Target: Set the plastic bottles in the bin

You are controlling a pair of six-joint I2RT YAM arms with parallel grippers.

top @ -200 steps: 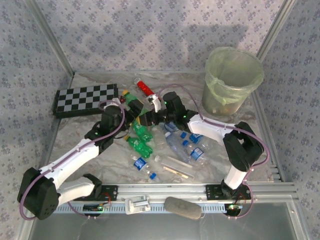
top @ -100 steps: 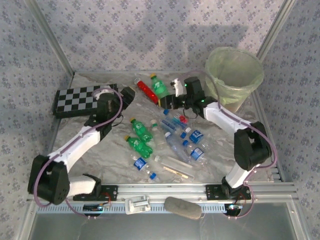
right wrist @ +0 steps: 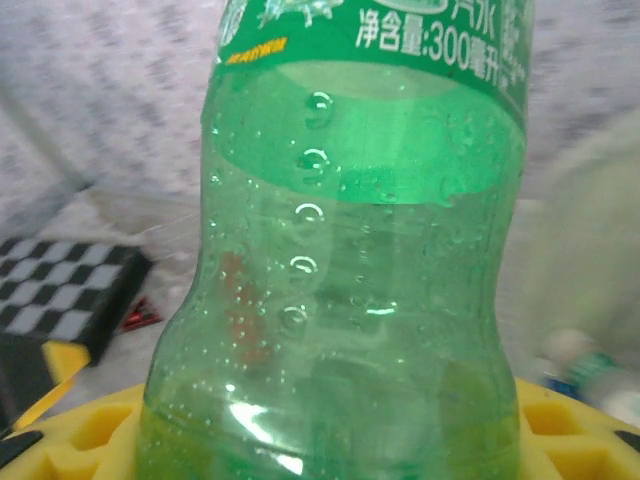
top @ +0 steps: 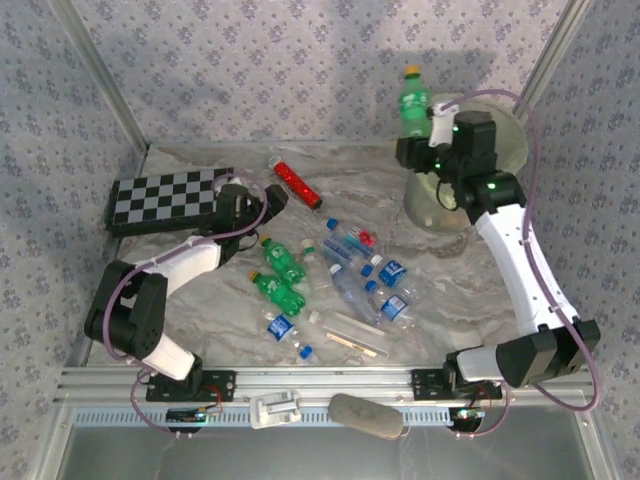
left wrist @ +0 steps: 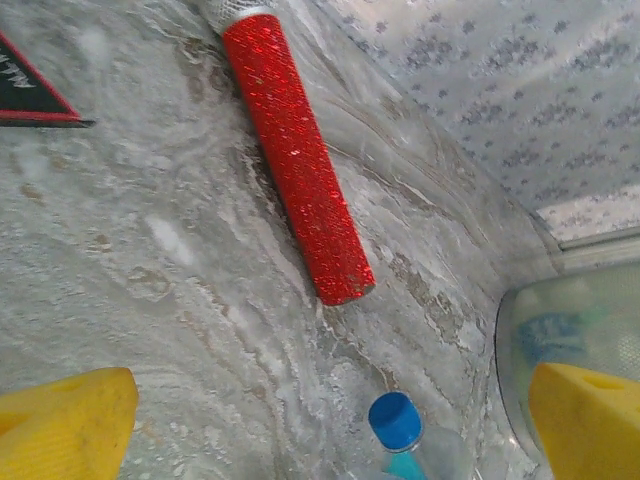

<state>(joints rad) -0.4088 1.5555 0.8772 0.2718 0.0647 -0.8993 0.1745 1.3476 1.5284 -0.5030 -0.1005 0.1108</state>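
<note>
Green bottle (top: 413, 103) upright beside bin (top: 512, 140)
The bin stands upper right; at its left rim the right gripper's (top: 417, 140) jaws pinch one green bottle, axis vertical, yellow cap up. Two more green bottles (top: 283, 258) lie mid-frame on the worktop (top: 440, 290). The left gripper's (left wrist: 320, 425) jaws are spread.

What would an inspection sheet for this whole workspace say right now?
Surface: table covered by a wrinkled grey marbled sheet.
Job's things: green bottle held upright, raised near the bin; several other bottles lying mid-table, some green, some blue-labelled.
Clutter: red tube, chequered board, grey lump by the front rail.
Grippers: right gripper shut on the green bottle; left gripper open and empty, low near the red tube.
Cables: purple cables loop along both arms.
Surroundings: patterned walls.
</note>
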